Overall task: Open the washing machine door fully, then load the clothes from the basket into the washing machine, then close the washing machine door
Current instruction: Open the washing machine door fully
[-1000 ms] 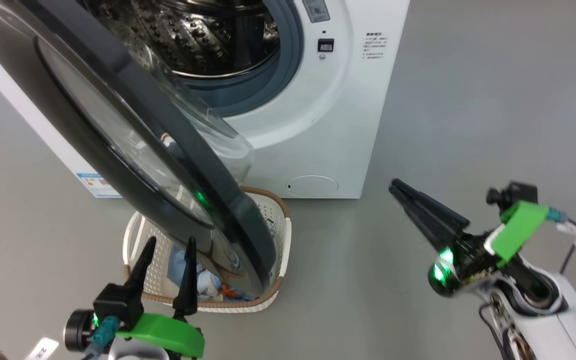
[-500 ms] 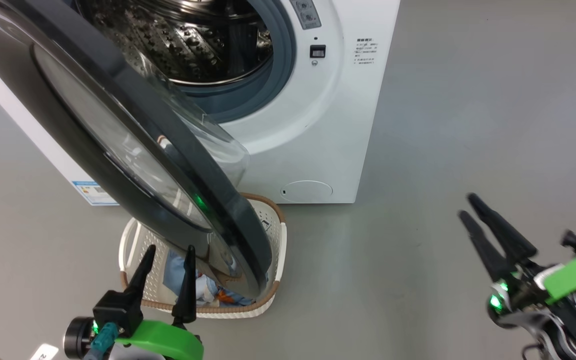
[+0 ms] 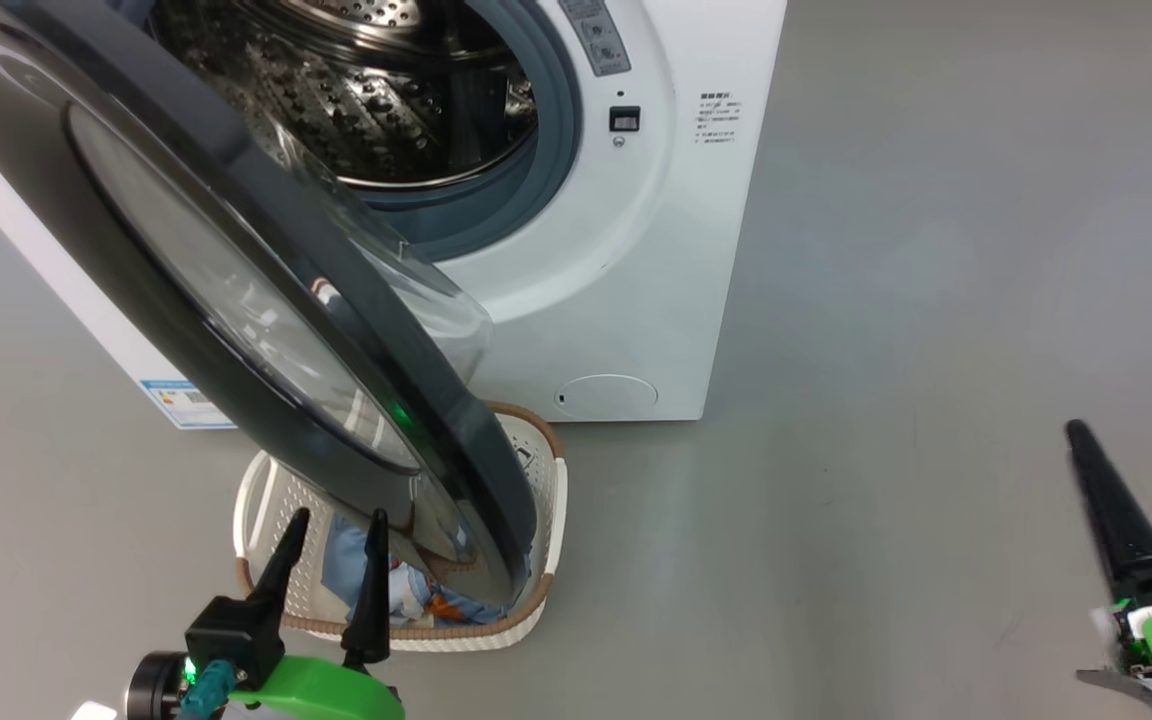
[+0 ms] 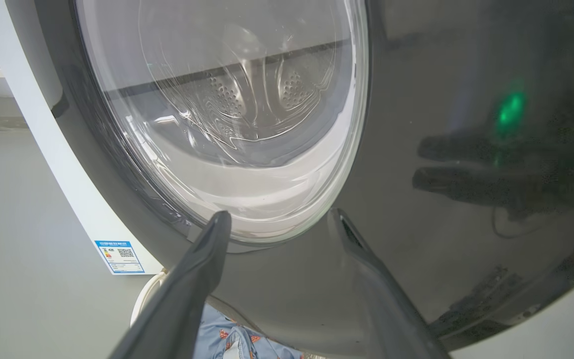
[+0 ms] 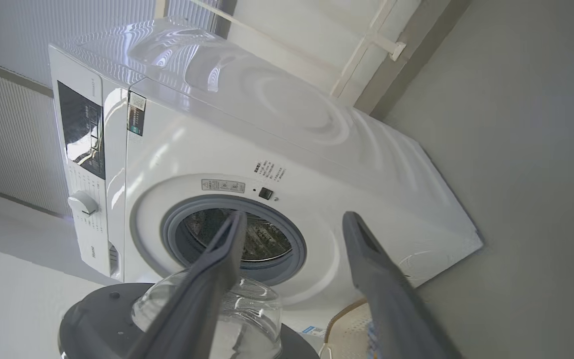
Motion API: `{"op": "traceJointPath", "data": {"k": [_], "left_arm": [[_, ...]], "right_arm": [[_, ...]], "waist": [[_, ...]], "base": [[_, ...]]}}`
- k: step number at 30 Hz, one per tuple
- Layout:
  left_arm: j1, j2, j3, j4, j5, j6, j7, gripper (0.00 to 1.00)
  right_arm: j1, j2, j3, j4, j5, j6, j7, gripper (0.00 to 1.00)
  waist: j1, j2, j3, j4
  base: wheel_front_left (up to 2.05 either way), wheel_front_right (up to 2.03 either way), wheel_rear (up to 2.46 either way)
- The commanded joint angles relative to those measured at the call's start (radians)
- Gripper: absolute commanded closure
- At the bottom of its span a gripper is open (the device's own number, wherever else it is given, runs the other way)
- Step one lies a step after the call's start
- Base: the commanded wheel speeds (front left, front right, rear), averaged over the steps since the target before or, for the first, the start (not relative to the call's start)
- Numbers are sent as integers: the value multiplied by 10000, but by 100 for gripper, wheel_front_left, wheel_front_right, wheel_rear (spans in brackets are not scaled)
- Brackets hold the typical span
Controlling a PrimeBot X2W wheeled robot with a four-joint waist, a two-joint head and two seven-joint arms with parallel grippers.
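Washing machine (image 3: 636,250) stands on grey floor (image 3: 886,300), front tilted in head view. Washing machine door (image 3: 236,290) swung out partway, not flat back; its glossy black ring and glass bowl hang over the basket (image 3: 548,500). Basket sits on floor just in front of the washer's lower front, near the round flap (image 3: 606,396). Clothes (image 3: 416,600) lie in the basket, light blue with orange bits, partly hidden by the door's lower edge. Steel drum (image 3: 366,100) visible inside grey gasket (image 3: 561,140); no fabric seen in it. Blue energy sticker (image 3: 181,400) low on front, behind the door. Left tool (image 3: 338,514) spread, nothing between fingers, tips near the basket's near rim and pointing at the door's outer face. Right tool (image 5: 293,217) spread, empty, well apart from washer, over bare floor at head view's lower right.
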State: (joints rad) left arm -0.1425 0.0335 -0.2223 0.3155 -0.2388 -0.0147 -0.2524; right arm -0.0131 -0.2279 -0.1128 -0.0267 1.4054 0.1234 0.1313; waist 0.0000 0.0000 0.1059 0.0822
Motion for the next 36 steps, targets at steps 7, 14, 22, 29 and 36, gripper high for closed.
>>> {"op": "traceJointPath", "data": {"k": [7, 14, 22, 29, 36], "left_arm": [[62, 167, 390, -121, 90, -85, -94, 0], [232, 167, 441, -93, 72, -83, -94, 0], [386, 167, 517, -84, 79, -116, -94, 0], [455, 167, 536, -44, 76, -138, -94, 0], [497, 167, 590, 9, 94, -170, -94, 0]], "right_arm": [[352, -1280, 1051, -186, -3478, 73, -2636, 0], [501, -1574, 1108, 685, -7266, 73, -3881, 0], [779, -804, 505, 746, -10874, 73, -3927, 0], [1040, -205, 574, 897, -11896, 73, -3928, 0], [1173, -19, 629, 1025, -11867, 73, -3929, 0]], "waist": [[0, 0, -210, -41], [0, 0, -444, -65], [0, 0, -630, -133], [0, 0, -752, -143], [0, 0, -838, -159]], "base": [[0, 0, 0], [0, 0, 0], [0, 0, 0], [0, 0, 0], [0, 0, 0]]}}
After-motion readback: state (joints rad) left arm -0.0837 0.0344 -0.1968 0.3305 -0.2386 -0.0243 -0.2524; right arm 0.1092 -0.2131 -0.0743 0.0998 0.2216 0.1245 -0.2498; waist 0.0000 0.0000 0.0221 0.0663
